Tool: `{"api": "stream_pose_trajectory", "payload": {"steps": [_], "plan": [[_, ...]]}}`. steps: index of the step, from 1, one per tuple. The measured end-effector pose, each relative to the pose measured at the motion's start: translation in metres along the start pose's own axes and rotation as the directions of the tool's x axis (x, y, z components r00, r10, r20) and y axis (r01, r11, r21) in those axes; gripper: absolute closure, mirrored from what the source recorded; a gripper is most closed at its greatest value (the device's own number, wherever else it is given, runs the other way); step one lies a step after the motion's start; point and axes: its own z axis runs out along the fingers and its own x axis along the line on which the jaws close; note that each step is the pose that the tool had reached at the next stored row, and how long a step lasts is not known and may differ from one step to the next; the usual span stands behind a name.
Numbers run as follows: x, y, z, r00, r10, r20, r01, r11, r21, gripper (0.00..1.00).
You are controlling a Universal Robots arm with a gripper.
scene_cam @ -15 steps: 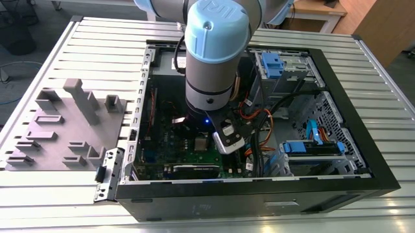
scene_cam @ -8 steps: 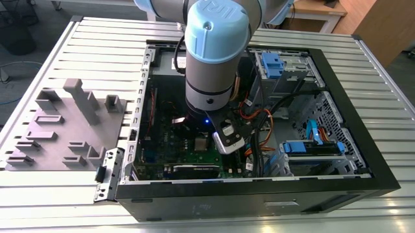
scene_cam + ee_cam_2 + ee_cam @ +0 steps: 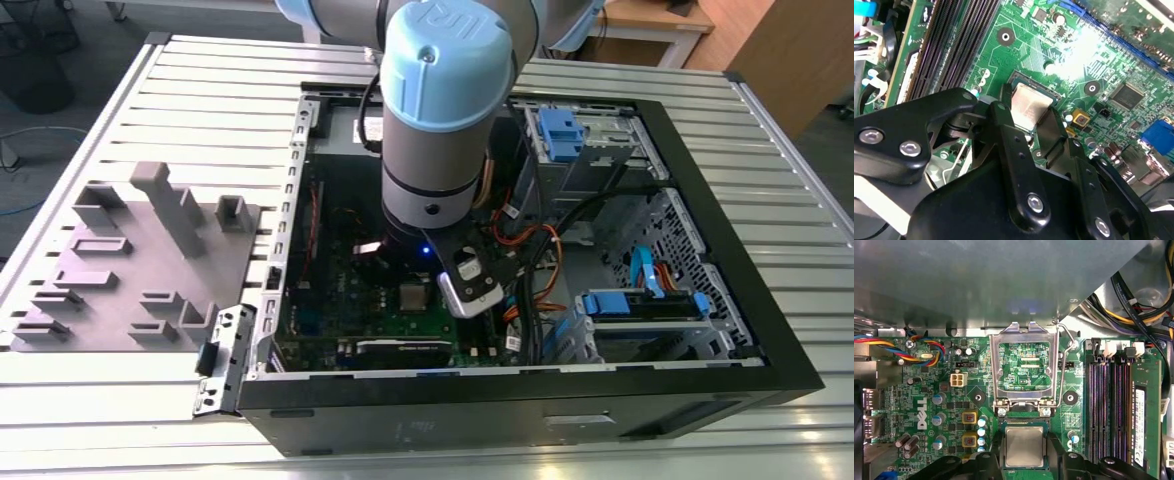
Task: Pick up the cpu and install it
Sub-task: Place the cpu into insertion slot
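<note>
Gripper [image 3: 1028, 107] at the socket [image 3: 1024, 424], holding the cpu [image 3: 1024, 447].
Narrow fingers [image 3: 1003, 120] pinch its sides; cpu lies in the socket, latch frame [image 3: 995, 370] open.

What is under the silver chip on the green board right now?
The chip, with the jaws at two of its sides, sits over the dark socket on the green board. Only the socket's rim shows; whatever lies beneath is covered by the chip.

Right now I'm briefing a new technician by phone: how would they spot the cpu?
Inside the open computer case lies the green motherboard. Just past the hinge of the flipped-open metal frame sits the cpu: a small flat square whose plain silvery top stands out from the green board and dark chips.
</note>
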Motion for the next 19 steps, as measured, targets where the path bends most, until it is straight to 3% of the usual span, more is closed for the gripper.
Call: {"api": "stream_pose_trajectory", "payload": {"steps": [6,10,19], "plan": [[0.0,0.0001,-0.0052,1.0,0.0,0.0001,0.0,1.0,0.0,0.52],[0.0,0.0,-0.0054,1.0,0.0,0.0001,0.0,1.0,0.0,0.52],[0.0005,-0.0001,-0.0002,1.0,0.0,0.0017,0.0,1.0,0.0005,0.52]]}}
